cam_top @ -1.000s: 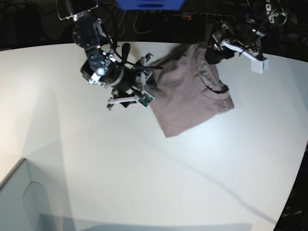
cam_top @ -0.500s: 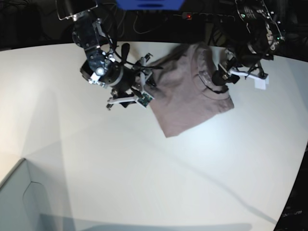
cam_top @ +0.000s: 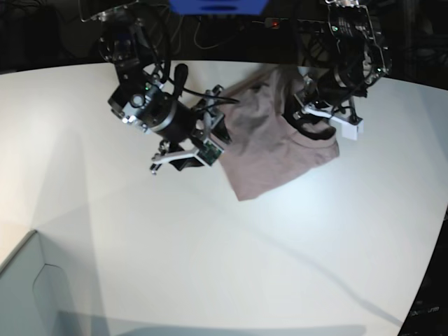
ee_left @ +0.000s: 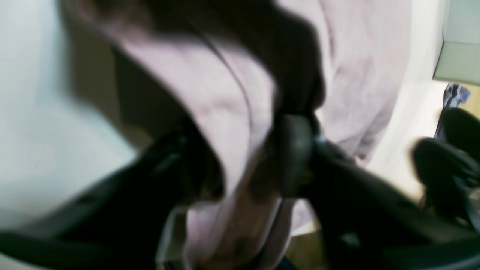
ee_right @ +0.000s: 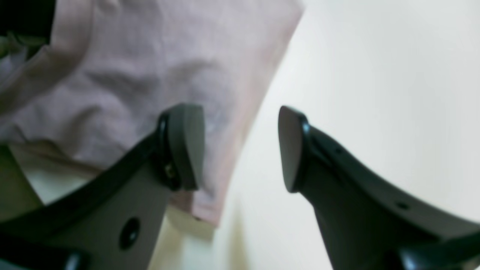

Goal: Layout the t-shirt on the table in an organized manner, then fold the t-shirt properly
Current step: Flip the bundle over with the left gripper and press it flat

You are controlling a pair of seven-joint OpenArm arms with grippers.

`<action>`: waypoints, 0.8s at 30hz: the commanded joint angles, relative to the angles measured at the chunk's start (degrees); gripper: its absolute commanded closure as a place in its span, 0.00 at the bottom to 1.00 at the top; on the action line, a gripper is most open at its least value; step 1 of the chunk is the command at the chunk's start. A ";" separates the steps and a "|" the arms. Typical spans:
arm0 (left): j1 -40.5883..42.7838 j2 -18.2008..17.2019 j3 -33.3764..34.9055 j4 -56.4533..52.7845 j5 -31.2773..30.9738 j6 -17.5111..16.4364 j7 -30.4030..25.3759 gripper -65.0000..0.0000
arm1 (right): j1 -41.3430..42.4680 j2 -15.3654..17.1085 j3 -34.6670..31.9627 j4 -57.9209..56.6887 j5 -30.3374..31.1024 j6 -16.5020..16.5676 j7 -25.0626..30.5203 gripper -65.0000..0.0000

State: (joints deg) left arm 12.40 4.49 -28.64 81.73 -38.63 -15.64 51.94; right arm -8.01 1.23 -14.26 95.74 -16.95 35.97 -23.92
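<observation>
Box corner (cam_top: 28,280) nearest the base camera, bare tabletop (cam_top: 231,266) beyond, well apart from all work.

Change since a second ago:
- Left pincer (cam_top: 308,119) brought down from the far tabletop edge onto the collar zone of the shirt (cam_top: 269,157).
- Jaw gap narrowed during that descent; closure probably in progress.
- Cloth around the collar still bunched and slightly raised, little changed.
- Right arm shifted slightly, at the same shirt edge as before.

Meaning for the task: likely start of a grasp at the neck, for pulling the shirt out flat. Layout not finished; no fold begun.

Shirt position: crumpled on the far part of the tabletop, between the two arms, lower corner pointing toward the camera.

Right pincer (ee_right: 240,150): spread wide, empty. One pad over the shirt (ee_right: 150,67) just inside its side edge, the other over bare tabletop (ee_right: 375,75). Contact with cloth not determinable.

Left pincer (ee_left: 243,172): partly closed, a ridge of shirt (ee_left: 232,112) running between the pads. Wrist view blurred; firm pinch or loose straddle not determinable.
</observation>
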 commanded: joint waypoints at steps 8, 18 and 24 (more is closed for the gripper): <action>-3.74 -4.36 4.95 -0.11 1.67 -0.49 -2.58 0.98 | -0.47 -0.05 11.58 3.73 0.47 0.12 1.02 0.51; -26.60 -16.05 37.92 -19.62 7.29 -0.58 -4.69 1.00 | -0.47 -0.14 24.24 3.73 0.55 0.39 1.02 0.51; -43.13 -15.88 64.03 -29.47 13.53 -0.58 -12.95 1.00 | -2.14 -0.31 28.55 4.08 0.55 0.39 1.02 0.51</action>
State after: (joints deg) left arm -29.10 -11.29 36.27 51.44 -25.08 -16.38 39.62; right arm -10.70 0.69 14.33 98.70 -16.99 36.01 -24.08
